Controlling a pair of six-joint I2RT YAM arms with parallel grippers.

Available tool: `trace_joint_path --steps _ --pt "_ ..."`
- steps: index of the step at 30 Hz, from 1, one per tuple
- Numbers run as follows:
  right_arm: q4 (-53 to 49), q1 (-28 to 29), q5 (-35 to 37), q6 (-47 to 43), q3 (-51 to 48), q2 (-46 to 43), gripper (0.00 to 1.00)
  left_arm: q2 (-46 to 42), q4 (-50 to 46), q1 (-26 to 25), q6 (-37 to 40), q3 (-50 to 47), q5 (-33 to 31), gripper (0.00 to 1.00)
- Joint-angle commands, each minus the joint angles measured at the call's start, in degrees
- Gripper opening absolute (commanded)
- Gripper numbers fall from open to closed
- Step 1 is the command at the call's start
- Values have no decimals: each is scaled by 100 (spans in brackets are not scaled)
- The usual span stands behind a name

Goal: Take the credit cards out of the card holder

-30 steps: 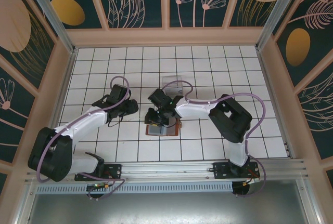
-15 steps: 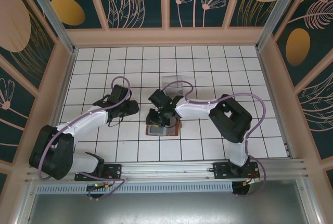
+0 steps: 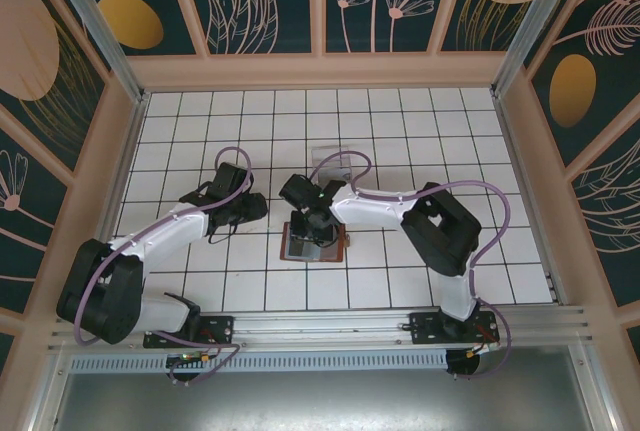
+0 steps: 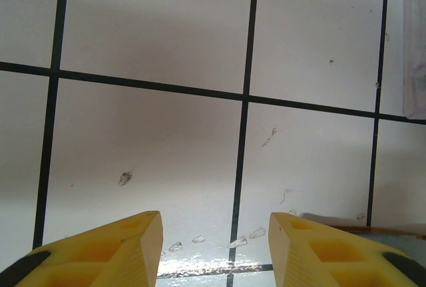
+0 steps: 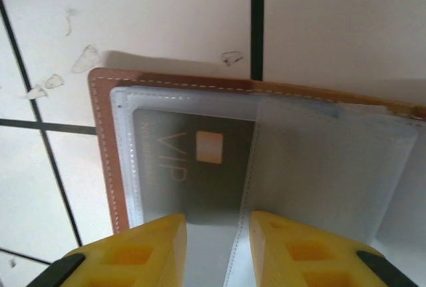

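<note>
The brown leather card holder (image 3: 316, 244) lies open on the tiled table; its stitched rim (image 5: 101, 154) runs down the left of the right wrist view. Under a clear sleeve sits a dark credit card (image 5: 200, 167) marked VIP with a chip. My right gripper (image 5: 217, 224) hovers just over the holder (image 3: 308, 219), its yellow fingers a little apart, straddling the card's lower edge and the sleeve seam, with nothing pinched. My left gripper (image 4: 215, 224) stands open over bare tile, left of the holder (image 3: 246, 213). A corner of the holder (image 4: 379, 232) shows beside its right finger.
A clear acrylic stand (image 3: 330, 157) stands on the tiles just behind the holder, and its edge (image 4: 416, 47) appears at the right in the left wrist view. Wooden walls surround the white gridded table (image 3: 450, 141). Small scuffs mark the tiles.
My right gripper has shifted slightly right over the open holder. The left arm has barely moved.
</note>
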Motion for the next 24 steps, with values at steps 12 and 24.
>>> trace_joint_path --steps 12,24 --pt "-1680 182 1302 124 737 243 40 162 33 21 167 169 61 47" --pt "-2008 172 1585 212 700 31 42 192 8 21 169 216 67 47"
